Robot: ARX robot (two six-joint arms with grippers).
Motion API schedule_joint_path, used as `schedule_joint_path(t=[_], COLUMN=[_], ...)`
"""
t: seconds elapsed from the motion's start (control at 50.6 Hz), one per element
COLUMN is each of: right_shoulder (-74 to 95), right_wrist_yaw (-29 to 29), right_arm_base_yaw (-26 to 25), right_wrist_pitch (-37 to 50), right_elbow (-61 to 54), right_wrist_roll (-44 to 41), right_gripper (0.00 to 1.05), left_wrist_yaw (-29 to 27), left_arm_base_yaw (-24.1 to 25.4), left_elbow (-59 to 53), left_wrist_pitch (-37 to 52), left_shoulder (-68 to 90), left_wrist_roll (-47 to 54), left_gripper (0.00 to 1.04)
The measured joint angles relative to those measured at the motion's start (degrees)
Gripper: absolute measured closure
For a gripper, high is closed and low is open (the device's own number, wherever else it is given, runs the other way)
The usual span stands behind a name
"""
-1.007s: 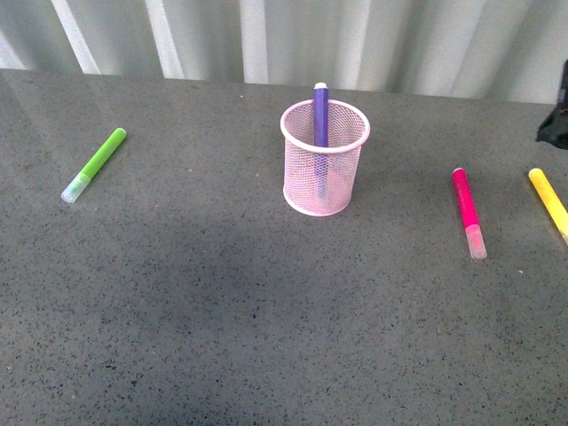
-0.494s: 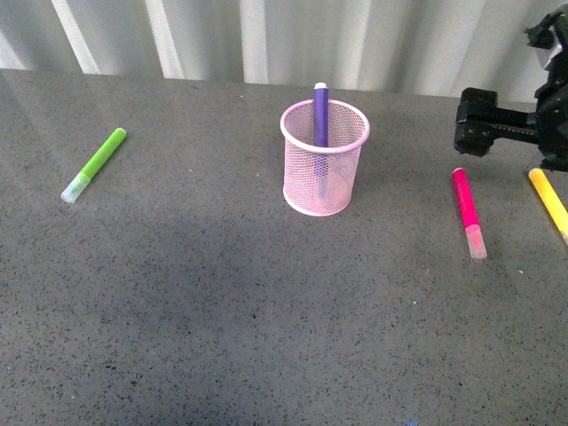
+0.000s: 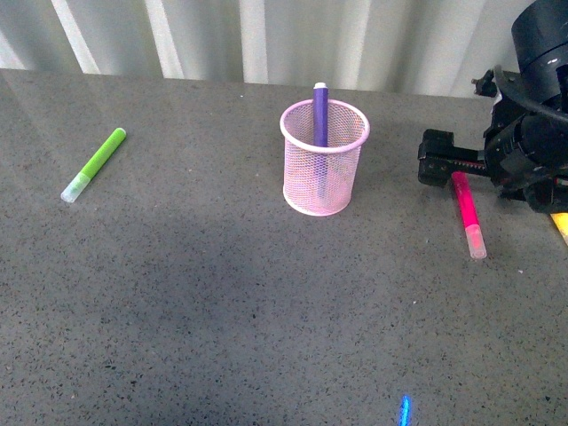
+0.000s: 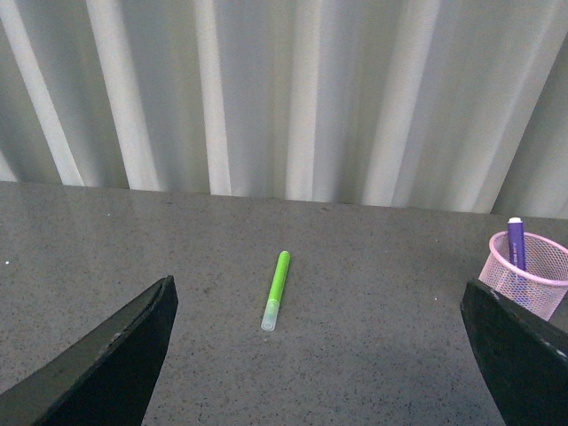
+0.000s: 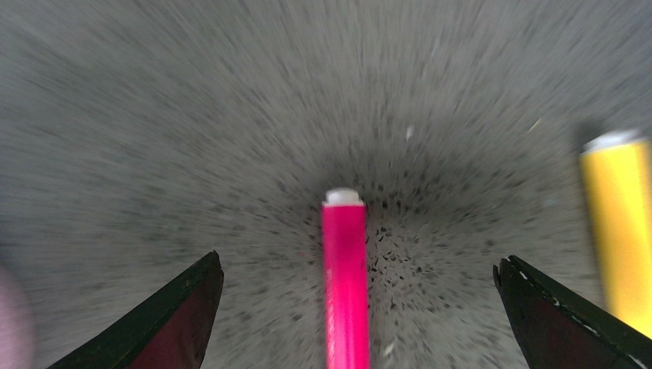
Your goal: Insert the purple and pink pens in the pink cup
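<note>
The cup (image 3: 306, 182) holds only the purple pen (image 3: 320, 114), upright. The pink pen (image 3: 467, 211) lies outside, between the right gripper's (image 5: 355, 265) wide-open, empty jaws. The left gripper (image 4: 317, 291) gapes empty too.

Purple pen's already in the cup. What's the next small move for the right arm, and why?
Probably lower the right gripper straight down and close on the pink pen. Its jaws are open and straddle the pen, which lies flat on the table, ungripped; the purple pen stands in the cup.
</note>
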Motion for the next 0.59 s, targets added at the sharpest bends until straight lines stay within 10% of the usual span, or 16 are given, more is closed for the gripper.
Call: schedule_joint_path(t=[0.375,0.592], right_shoulder=[2.1,2.4], right_wrist_yaw=[-0.1,0.3], right_arm_base_yaw=[0.5,0.7], right_wrist_pitch=[-0.5,-1.2], right_elbow=[2.8,2.9], right_wrist_roll=[0.1,0.2], right_gripper=[0.07,0.35], left_wrist_yaw=[0.0,0.0], left_arm_base_yaw=[0.0,0.0], left_elbow=[0.0,0.0], left_wrist_pitch=[0.0,0.0], left_shoulder=[0.0,0.0], left_wrist_roll=[0.0,0.0], left_gripper=[0.07,0.07])
